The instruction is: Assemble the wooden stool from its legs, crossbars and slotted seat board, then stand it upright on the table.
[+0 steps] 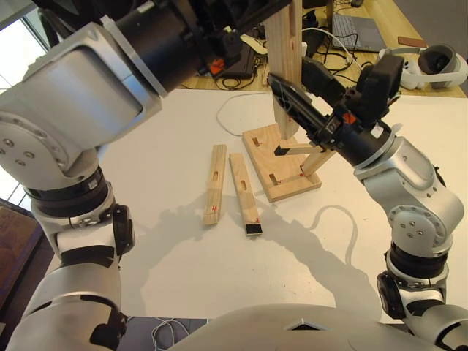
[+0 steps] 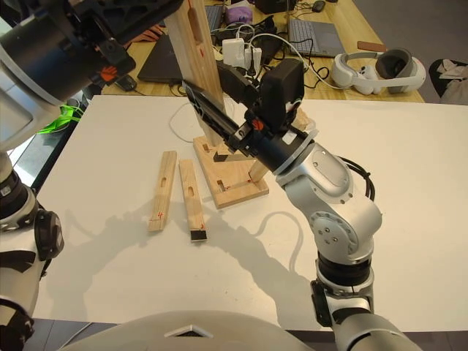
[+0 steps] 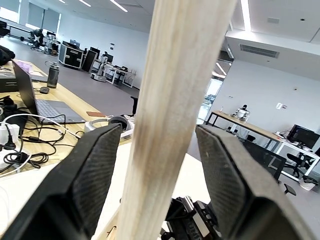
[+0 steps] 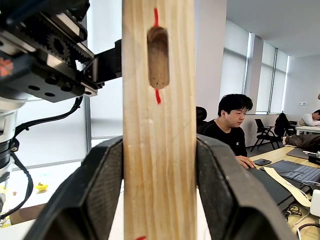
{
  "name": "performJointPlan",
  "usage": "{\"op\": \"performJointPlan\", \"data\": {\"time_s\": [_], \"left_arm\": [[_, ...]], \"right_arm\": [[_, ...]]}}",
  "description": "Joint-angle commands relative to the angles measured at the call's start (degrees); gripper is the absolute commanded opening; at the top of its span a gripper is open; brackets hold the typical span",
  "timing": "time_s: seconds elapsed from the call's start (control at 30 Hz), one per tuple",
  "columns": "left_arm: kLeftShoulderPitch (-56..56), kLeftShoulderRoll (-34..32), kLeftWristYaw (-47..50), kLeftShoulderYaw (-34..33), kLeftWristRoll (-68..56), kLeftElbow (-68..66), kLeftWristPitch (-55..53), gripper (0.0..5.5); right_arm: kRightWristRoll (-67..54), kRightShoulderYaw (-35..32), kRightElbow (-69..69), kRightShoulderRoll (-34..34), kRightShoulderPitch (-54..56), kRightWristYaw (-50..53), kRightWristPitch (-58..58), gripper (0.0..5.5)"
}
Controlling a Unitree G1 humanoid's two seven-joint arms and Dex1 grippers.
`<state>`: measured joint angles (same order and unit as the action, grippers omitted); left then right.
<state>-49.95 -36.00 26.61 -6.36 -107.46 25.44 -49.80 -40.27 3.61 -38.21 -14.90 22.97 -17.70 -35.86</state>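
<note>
The slotted seat board (image 1: 257, 146) lies flat at the middle of the white table. A long wooden leg (image 1: 284, 66) is held upright in the air above it. My right gripper (image 1: 289, 101) is shut on this leg low down, the slotted face showing between its fingers (image 4: 97, 200). Higher up the same leg (image 3: 170, 125), my left gripper (image 3: 157, 131) is half open around it. A short piece (image 1: 315, 159) leans at the board's right corner, with a thin black-tipped crossbar (image 1: 292, 150) beside it. Two loose slotted pieces (image 1: 214, 183) (image 1: 243, 191) lie side by side left of the board.
A white cable (image 1: 230, 110) loops on the table behind the board, and a cable's shadow curves at the front right. A desk behind the table carries laptops, wires and a headset (image 1: 439, 66). Bare tabletop lies to the front and left.
</note>
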Motion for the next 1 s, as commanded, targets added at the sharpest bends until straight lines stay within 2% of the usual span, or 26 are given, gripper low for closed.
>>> {"op": "performJointPlan", "data": {"time_s": [0.03, 0.23, 0.47, 0.67, 0.8, 1.0], "left_arm": [[0.57, -2.49, -1.9, 1.46, 2.19, 0.41, -0.3, 2.73], [1.41, -3.78, -3.38, 3.06, 4.7, 1.37, -0.32, 2.73], [2.0, -4.36, -3.65, 3.53, 5.32, 1.71, 0.22, 2.73], [3.15, -2.71, 0.07, 3.15, 4.74, 0.34, 3.21, 1.93], [3.58, -1.32, 2.8, 3.12, 3.1, 0.02, 5.55, 1.19], [3.63, 0.97, 4.87, 3.01, -0.12, 0.65, 8.69, 1.03]], "right_arm": [[0.05, 0.62, -1.18, -2.0, -0.54, -1.61, -0.79, 2.05], [3.59, 1.9, -1.43, -5.97, -1.6, -5.03, 0.9, 2.05], [6.98, 2.38, -0.59, -7.22, -1.97, -7.3, 3.0, 2.05], [10.09, 2.8, 0.21, -7.04, -2.29, -7.6, 5.07, 2.05], [12.36, 3.38, 0.83, -6.81, -2.29, -7.77, 6.74, 2.05], [18.85, 4.85, 3.56, -5.32, -1.06, -6.58, 11.76, 2.05]]}}
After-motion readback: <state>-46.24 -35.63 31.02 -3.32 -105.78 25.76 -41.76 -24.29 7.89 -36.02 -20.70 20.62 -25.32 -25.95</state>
